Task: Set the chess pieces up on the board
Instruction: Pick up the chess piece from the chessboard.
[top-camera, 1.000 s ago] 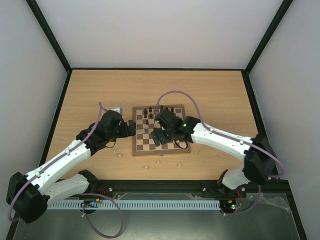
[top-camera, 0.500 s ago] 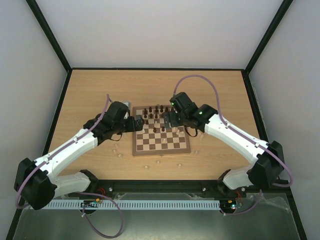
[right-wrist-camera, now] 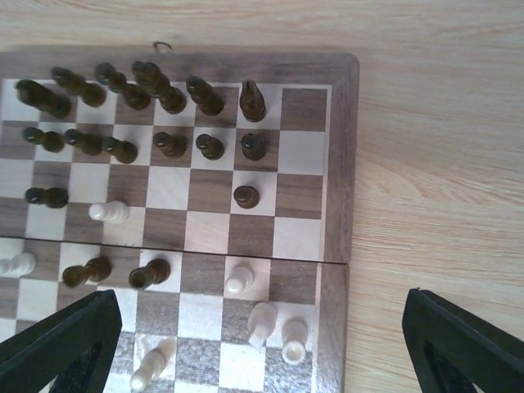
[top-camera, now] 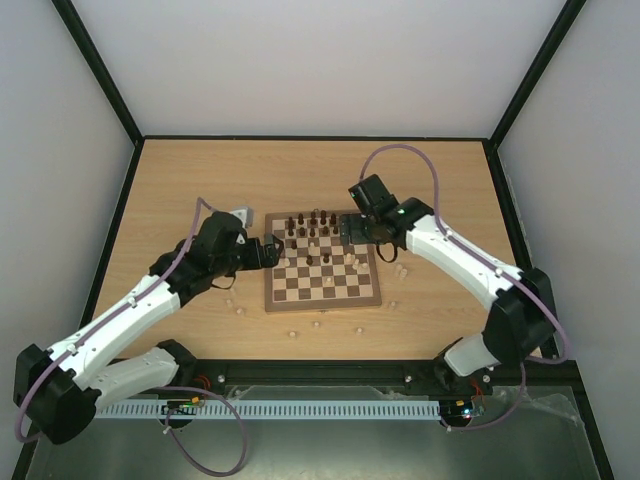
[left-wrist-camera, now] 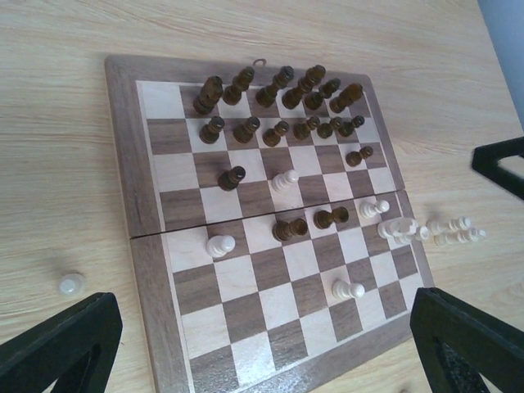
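The board (top-camera: 322, 285) lies mid-table, and its frame shows in both wrist views (left-wrist-camera: 147, 278) (right-wrist-camera: 340, 164). Dark chess pieces (left-wrist-camera: 278, 86) crowd its two far rows, with a few more dark ones (right-wrist-camera: 246, 196) standing nearer the middle. Several pale pieces (right-wrist-camera: 240, 278) are scattered over the middle and right squares. My left gripper (top-camera: 268, 250) hovers at the board's left edge, open (left-wrist-camera: 262, 352) and holding nothing. My right gripper (top-camera: 348, 230) hangs over the far right corner, also open (right-wrist-camera: 262, 352) and empty.
Several pale pieces (top-camera: 400, 270) lie loose on the tabletop right of the board and along its near side (top-camera: 316, 323). A few pale pieces sit left of the board. A small grey object (top-camera: 238, 215) rests behind the left wrist.
My right gripper has drawn back from the middle of the board to its far right corner. The left gripper edged slightly toward the board's left edge.
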Controlling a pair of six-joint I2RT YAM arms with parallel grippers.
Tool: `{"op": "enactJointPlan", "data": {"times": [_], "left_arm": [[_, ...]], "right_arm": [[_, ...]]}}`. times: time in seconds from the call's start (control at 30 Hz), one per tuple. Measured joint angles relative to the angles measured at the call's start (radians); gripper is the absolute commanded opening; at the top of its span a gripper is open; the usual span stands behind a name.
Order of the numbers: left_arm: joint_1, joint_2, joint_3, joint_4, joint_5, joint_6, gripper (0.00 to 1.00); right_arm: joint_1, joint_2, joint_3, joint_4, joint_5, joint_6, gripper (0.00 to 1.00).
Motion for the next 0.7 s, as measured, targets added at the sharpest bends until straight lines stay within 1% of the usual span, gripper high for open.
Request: {"op": "enactJointPlan", "data": {"times": [0.07,0.2,0.27,0.3,0.33,0.43,0.6,0.7], "left_arm": [[0.000,0.002,-0.001,0.004,-0.021,0.000,1.00],[0.000,0.041,0.000,0.013,-0.055,0.003,1.00],[0.000,0.075,0.000,0.013,-0.068,0.005,0.99],[0.000,0.091,-0.001,0.013,-0.072,0.006,0.99],[0.000,0.103,-0.001,0.013,-0.077,0.007,0.99],[0.000,0.116,-0.001,0.014,-0.086,0.008,1.00],[0.001,0.117,-0.002,0.025,-0.105,0.008,1.00],[0.014,0.120,-0.006,0.039,-0.113,0.013,1.00]], "right_arm": [[-0.005,0.049,0.009,0.002,-0.002,-0.006,0.81],[-0.005,0.150,0.068,0.005,-0.002,-0.021,0.65],[-0.005,0.173,0.088,0.016,0.001,-0.025,0.51],[-0.005,0.178,0.092,0.021,0.002,-0.034,0.46],[-0.005,0.184,0.096,0.025,0.006,-0.032,0.44],[-0.006,0.215,0.101,0.044,0.003,-0.037,0.41],[-0.006,0.295,0.098,0.073,-0.020,-0.038,0.42],[-0.006,0.314,0.097,0.077,-0.027,-0.045,0.42]]}}
